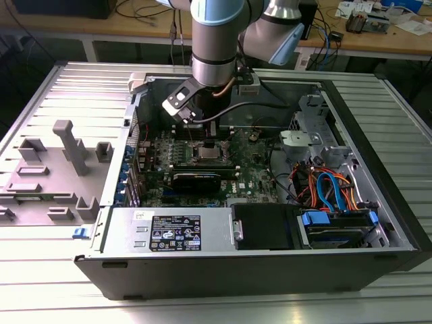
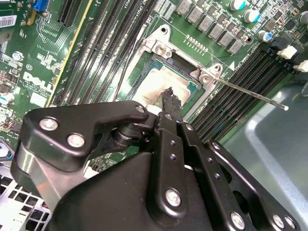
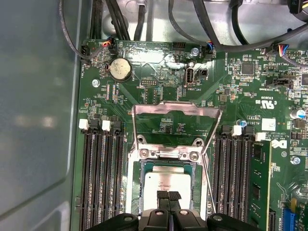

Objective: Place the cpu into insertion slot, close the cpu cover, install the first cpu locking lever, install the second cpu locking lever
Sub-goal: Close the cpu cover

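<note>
The cpu (image 3: 166, 179) lies flat in the insertion slot (image 3: 166, 154), its dull silver top facing up; it also shows in the second wrist view, cpu (image 2: 159, 84). The cpu cover (image 3: 175, 108) stands swung up and open behind the slot, with green board visible through its window. My gripper (image 3: 168, 196) hangs just above the chip's near edge, its two thin black fingertips pressed together with nothing between them. A thin locking lever (image 2: 250, 94) sticks out from the slot's corner, unlatched. In the exterior view my gripper (image 1: 201, 140) reaches down into the open computer case over the slot.
Long black memory slots (image 3: 103, 178) flank the socket on both sides. Black cables (image 3: 120, 19) run along the board's far edge. A power supply (image 1: 172, 229), drive cage with blue and orange cables (image 1: 331, 189) and a grey fixture (image 1: 67, 152) surround the board.
</note>
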`<state>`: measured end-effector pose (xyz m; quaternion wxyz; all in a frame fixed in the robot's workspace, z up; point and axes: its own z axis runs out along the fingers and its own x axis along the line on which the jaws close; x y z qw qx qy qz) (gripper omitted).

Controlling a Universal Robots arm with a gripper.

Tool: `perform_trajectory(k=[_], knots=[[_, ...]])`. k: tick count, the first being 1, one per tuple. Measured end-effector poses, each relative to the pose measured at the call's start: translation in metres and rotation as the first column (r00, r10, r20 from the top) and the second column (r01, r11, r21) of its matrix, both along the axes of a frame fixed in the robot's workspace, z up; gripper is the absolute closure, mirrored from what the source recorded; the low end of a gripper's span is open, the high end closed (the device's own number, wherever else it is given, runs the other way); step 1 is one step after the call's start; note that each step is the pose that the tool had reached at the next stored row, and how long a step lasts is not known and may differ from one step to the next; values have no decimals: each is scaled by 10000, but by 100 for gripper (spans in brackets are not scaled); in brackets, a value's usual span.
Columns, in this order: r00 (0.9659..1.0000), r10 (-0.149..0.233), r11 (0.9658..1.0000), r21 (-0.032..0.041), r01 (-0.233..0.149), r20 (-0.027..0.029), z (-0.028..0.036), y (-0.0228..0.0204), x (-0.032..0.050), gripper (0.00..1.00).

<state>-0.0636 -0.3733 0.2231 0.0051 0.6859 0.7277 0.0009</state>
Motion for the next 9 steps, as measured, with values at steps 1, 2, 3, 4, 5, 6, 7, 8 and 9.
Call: perform_trajectory(k=[1,2,3,4,5,6,7,8,9], knots=[[10000,0,10000,-3,0,0,9,0,0,89],[10000,0,10000,-3,0,1,24,0,0,89],[10000,0,10000,-3,0,1,65,0,0,89],[10000,1,10000,-4,-1,1,93,0,0,89],[10000,2,10000,-4,-2,2,110,0,0,89],[10000,3,10000,-10,-3,2,128,1,0,89],[10000,3,10000,-12,-3,1,149,1,0,89],[10000,3,10000,-16,-3,2,166,1,0,89],[10000,3,10000,-18,-3,1,180,1,0,89]])
